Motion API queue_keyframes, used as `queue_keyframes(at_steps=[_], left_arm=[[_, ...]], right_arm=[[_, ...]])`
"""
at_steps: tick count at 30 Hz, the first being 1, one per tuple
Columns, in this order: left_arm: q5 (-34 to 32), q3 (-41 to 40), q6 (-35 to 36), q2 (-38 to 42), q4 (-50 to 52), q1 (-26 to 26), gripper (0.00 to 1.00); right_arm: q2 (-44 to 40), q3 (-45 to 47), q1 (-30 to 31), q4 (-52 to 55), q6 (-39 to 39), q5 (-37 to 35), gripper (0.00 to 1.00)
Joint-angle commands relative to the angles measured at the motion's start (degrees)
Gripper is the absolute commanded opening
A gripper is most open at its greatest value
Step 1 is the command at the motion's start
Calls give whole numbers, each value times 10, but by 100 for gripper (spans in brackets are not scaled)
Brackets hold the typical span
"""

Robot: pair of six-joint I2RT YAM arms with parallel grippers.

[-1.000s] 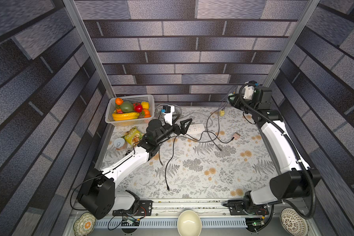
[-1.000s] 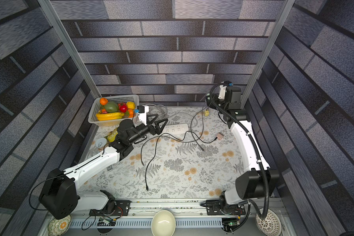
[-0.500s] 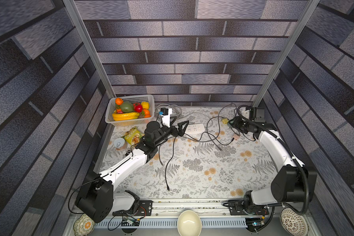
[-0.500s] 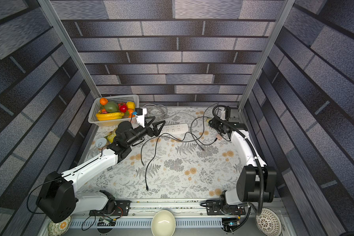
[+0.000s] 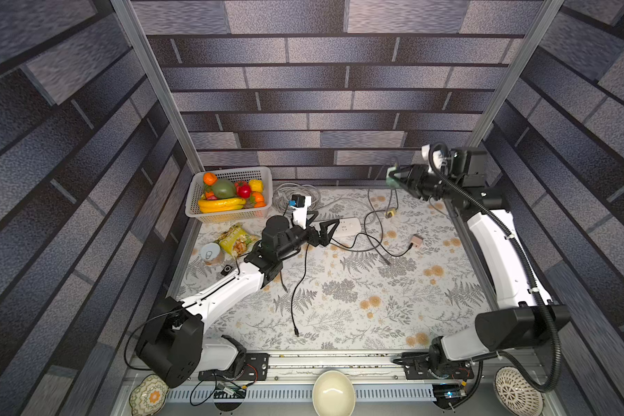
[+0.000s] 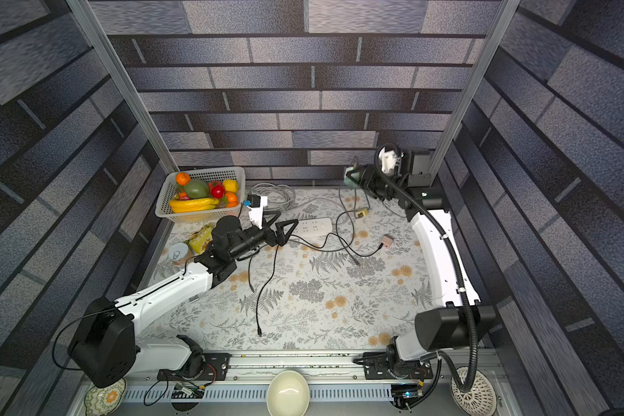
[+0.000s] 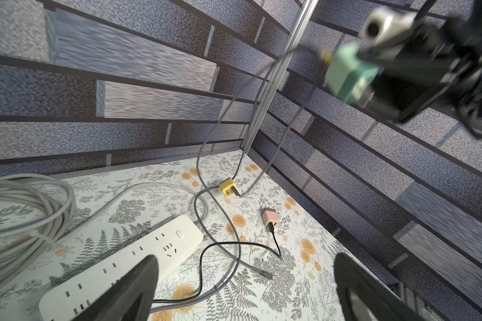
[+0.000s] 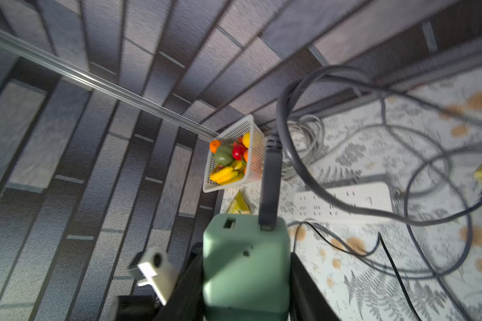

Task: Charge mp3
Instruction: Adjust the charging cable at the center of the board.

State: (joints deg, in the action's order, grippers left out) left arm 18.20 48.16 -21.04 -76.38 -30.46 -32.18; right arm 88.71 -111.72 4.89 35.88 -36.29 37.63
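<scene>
Its right end effector [image 5: 398, 180] was clamped partway shut on a green charger cube [image 8: 244, 258], held in the air near the back right corner, well above the table [image 5: 375, 324]. A grey cable [image 8: 270, 178] was plugged into the cube's outer face and trailed down to the table. The left end effector [image 7: 245, 294] had its jaws spread fully wide and held nothing; it hovered over the near end of the white power strip [image 5: 346, 227]. Beyond the strip lay a yellow charger [image 7: 228, 188] and a pink charger [image 7: 270, 217], each with a cable attached. The small black mp3 player [image 5: 226, 269] lay at the table's left edge, just beside a can [image 5: 211, 252] and near a snack bag [image 5: 235, 240], well apart from both end effectors.
</scene>
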Motion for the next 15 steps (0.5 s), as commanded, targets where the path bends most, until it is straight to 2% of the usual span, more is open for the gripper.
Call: queue_keyframes(at_steps=[1, 4, 6, 8, 9, 13, 15], left_arm=[[8, 21, 8, -1, -4, -4, 100], [7, 20, 6, 0, -1, -7, 100], [8, 23, 6, -1, 5, -8, 100], [10, 25, 6, -2, 11, -10, 100], [10, 25, 6, -2, 11, -11, 100], [7, 28, 11, -2, 11, -12, 100], [11, 39, 13, -7, 11, -12, 100]], right_arm=[[84, -216, -8, 88, -10, 25, 14], [205, -435, -38, 102, -81, 61, 14], [257, -488, -64, 26, -190, 99, 14], [269, -458, -84, -90, -297, 128, 12], [268, -438, -90, -134, -324, 131, 11], [253, -385, -90, -111, -283, 129, 10], [215, -312, -89, -100, -246, 119, 10]])
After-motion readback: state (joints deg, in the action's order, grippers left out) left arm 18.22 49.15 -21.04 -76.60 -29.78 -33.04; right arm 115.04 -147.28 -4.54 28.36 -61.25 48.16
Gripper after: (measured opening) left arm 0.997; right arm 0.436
